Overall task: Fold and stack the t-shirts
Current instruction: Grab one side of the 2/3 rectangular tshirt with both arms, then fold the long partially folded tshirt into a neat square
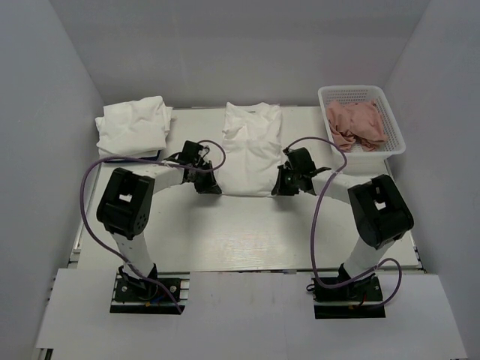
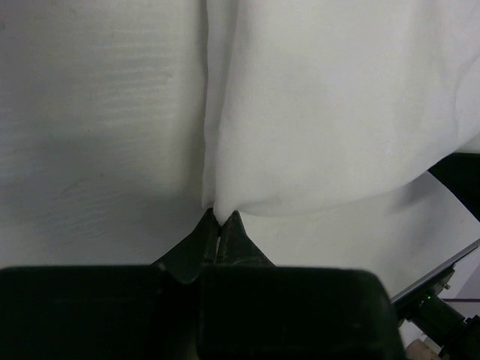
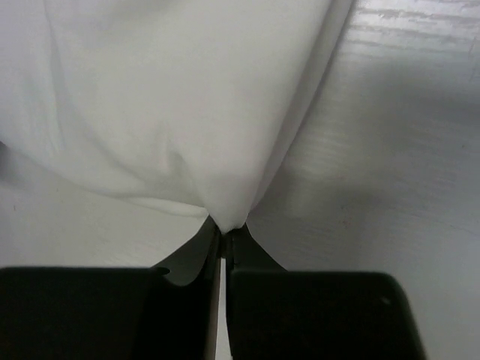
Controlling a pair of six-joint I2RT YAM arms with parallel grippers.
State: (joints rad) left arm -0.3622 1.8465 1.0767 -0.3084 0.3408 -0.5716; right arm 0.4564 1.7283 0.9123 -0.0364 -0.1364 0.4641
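Note:
A white t-shirt (image 1: pixel 253 146) lies folded lengthwise into a long strip at the middle of the table, collar at the far end. My left gripper (image 1: pixel 212 185) is shut on its near left corner, seen in the left wrist view (image 2: pixel 222 215) with the cloth (image 2: pixel 330 105) pinched between the fingertips. My right gripper (image 1: pixel 281 185) is shut on its near right corner, seen in the right wrist view (image 3: pixel 225 227) under the cloth (image 3: pixel 180 97). A stack of folded white t-shirts (image 1: pixel 135 126) sits at the far left. No print shows.
A white plastic basket (image 1: pixel 393 135) holding pink cloth (image 1: pixel 356 124) stands at the far right. Grey walls enclose the table on three sides. Purple cables loop over both arms. The table's near edge runs just in front of the arm bases.

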